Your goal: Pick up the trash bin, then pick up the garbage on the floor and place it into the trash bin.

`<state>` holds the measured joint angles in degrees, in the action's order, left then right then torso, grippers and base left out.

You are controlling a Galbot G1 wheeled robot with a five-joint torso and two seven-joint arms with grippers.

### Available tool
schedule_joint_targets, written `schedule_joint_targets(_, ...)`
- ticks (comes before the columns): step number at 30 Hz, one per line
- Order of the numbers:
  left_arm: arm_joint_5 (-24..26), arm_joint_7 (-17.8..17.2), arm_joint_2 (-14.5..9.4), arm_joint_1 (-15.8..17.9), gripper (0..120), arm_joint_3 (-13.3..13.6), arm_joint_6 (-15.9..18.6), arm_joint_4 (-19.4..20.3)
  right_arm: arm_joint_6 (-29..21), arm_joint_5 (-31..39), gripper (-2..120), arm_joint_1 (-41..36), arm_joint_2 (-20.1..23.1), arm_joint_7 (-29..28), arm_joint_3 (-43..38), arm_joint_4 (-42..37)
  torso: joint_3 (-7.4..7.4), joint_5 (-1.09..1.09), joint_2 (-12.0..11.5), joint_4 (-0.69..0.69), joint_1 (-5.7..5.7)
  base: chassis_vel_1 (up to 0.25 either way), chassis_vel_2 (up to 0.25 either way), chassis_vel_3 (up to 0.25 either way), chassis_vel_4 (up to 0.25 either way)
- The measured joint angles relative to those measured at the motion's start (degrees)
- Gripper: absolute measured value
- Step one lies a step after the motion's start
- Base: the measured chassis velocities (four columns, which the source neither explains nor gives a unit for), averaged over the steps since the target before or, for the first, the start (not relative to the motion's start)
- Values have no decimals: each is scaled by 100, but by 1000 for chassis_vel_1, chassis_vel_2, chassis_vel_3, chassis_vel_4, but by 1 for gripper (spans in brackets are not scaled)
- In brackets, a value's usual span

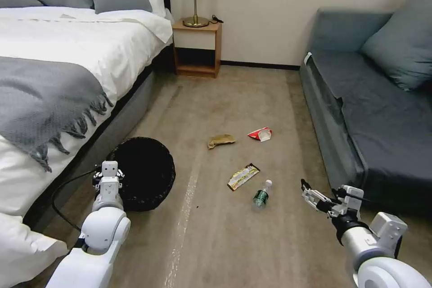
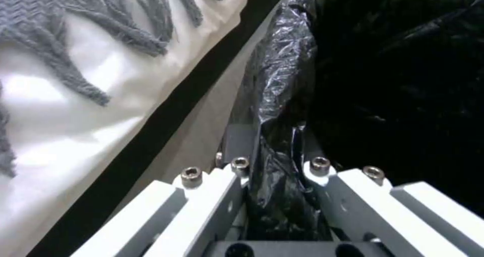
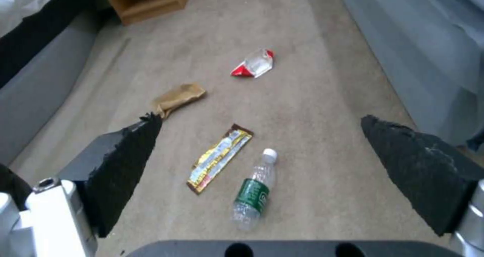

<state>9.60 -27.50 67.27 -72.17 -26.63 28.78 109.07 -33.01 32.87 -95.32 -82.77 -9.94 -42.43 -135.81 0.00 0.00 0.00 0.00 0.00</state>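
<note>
Trash bin [image 1: 146, 173]: black-lined, beside the bed [image 1: 67, 54], at the left of the floor [image 1: 211, 243]; whether lifted or resting, cannot tell. Left gripper [image 2: 275, 162]: at the bin's left rim, jaws narrow, closed on the bag-covered lip. Right gripper [image 3: 262, 143]: hovering above the litter, jaws wide, holding nothing. Garbage, all four pieces on the carpet: clear bottle [image 1: 262, 194], green label, nearest the right gripper; yellow-black wrapper [image 1: 243, 176] just beside it; crumpled brown paper [image 1: 220, 140] and red-white packet [image 1: 260, 134] farther off. Progress, judged: bin grasp made; no litter binned; four pickups remain.
</note>
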Motion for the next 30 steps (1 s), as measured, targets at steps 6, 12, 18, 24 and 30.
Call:
schedule_joint_targets(6,-99,73,19,-6,5,30,-57,-54,6,0,100,-6,10,6,-11,20,0,0,0,0,0,-76,76,69,-86)
schedule_joint_targets(12,-427,327,14,-74,5,53,-261,-115,7,0,100,9,5,9,-2,58,0,0,0,1,0,-80,105,94,-98)
schedule_joint_targets(18,-430,331,35,-72,5,59,-271,-186,24,-47,100,5,-19,15,42,121,0,0,0,-1,0,-82,69,76,-86)
schedule_joint_targets(24,-423,328,34,-71,5,50,-293,-227,40,-82,100,8,-44,20,85,167,0,0,0,-1,0,-86,64,79,-78)
schedule_joint_targets(30,-416,322,27,-71,5,35,-303,-235,42,-111,100,43,-66,26,120,220,0,0,0,0,0,-79,100,95,-110)
